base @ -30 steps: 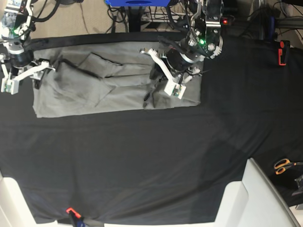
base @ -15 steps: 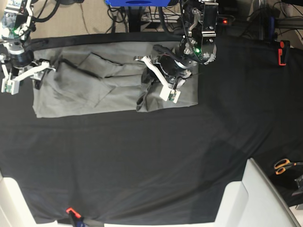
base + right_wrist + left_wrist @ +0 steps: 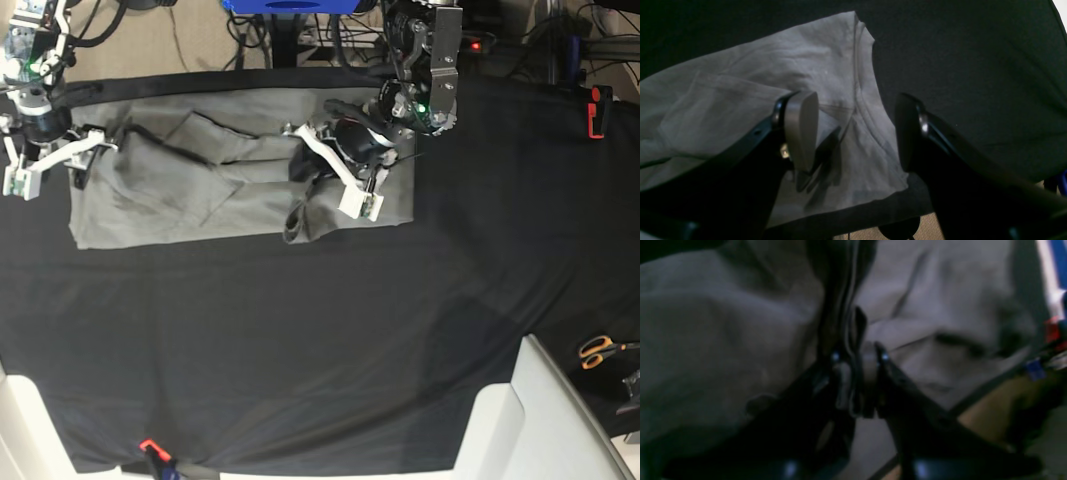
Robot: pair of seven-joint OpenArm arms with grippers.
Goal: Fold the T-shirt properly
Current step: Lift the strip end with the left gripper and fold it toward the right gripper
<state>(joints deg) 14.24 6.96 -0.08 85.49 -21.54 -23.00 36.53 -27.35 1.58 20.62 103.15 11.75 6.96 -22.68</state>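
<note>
Along the far edge of the desk (image 3: 300, 330), which is draped in a black cloth, the T-shirt (image 3: 180, 180) lies spread in a long, rumpled band, already partly doubled over itself. The left gripper (image 3: 858, 373) is over the shirt's end nearest its own side; in the left wrist view its jaws stand almost together with a thin ridge of grey fabric between them, though the picture is too blurred to say whether they grip it firmly. A pinch there would let that end be carried across toward the middle, which is probably the fold in hand.

The right gripper (image 3: 857, 130) hangs at the opposite end with its jaws wide apart and nothing between them, straddling a seamed edge of the shirt, most likely waiting to pin or lift that side.

The shirt's back edge runs close to the desk's far rim, so little room is left there. Toward the near side the cloth is broad and bare. Scissors (image 3: 598, 350) and a red clamp (image 3: 596, 110) sit well apart from the shirt.
</note>
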